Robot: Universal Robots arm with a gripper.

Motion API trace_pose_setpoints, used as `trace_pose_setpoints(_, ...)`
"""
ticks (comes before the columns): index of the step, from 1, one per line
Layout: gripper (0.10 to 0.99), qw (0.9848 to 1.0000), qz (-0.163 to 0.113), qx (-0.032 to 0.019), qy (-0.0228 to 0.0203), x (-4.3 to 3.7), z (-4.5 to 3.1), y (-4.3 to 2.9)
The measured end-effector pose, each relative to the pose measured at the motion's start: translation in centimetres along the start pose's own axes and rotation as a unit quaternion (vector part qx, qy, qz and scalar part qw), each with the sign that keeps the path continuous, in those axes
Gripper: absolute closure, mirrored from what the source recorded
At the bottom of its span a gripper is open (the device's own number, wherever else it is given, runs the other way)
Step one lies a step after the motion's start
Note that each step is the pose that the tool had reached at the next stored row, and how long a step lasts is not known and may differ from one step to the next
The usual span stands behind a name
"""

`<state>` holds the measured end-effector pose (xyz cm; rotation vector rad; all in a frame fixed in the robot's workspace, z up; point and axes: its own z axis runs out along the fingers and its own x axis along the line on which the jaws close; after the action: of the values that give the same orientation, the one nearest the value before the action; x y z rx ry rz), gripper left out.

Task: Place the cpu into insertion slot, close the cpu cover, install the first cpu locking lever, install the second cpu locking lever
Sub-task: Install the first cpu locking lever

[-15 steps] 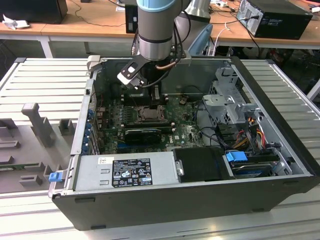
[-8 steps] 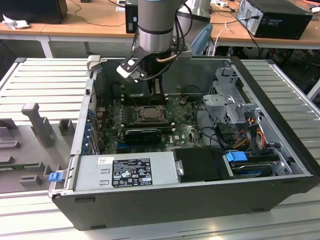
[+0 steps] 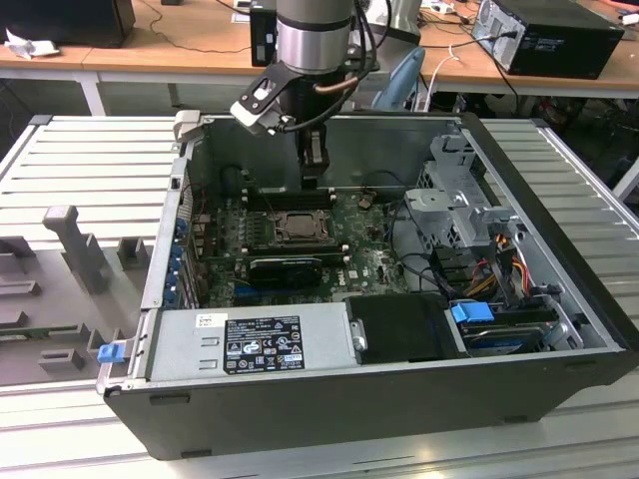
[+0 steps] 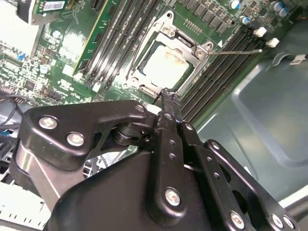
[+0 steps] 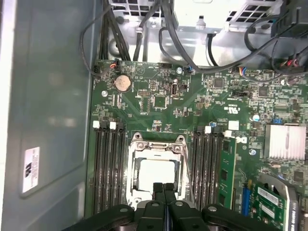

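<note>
The cpu [image 5: 155, 173] [image 4: 163, 65] lies in the insertion slot [image 3: 297, 228] on the green motherboard, its pale face showing through the window of the cpu cover [image 5: 157, 147] [image 4: 166, 30]. The cover lies flat over the cpu. A thin wire locking lever [image 4: 237, 51] sticks out sideways from one socket corner across the memory slots; another wire lever [image 5: 189, 169] runs along the socket's side. My gripper [image 3: 314, 180] [image 5: 163, 186] [image 4: 166, 94] hangs just above the socket's edge, fingers shut with nothing between them.
The board sits deep in an open computer case [image 3: 559, 230]. Memory slots [image 5: 107, 166] flank the socket on both sides. A silver ribbed heatsink [image 3: 285, 269] lies beyond the memory slots, the power supply [image 3: 250, 344] at the front, cable bundles [image 5: 192, 53] and a drive cage [image 3: 454, 200] to the exterior view's right.
</note>
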<state>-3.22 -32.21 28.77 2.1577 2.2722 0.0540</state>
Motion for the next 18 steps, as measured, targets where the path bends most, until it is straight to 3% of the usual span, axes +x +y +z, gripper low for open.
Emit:
trace_pose_setpoints(4, 0.98, 1.0, -0.006, 0.0001, 0.0003, 0.01, -0.2, 0.01)
trace_pose_setpoints(10, 0.98, 0.9991, -0.043, 0.0008, 0.0013, 0.0, -0.21, 0.01)
trace_pose_setpoints(18, 0.98, 0.9954, -0.096, 0.0017, 0.0029, 0.0, -0.19, 0.01)
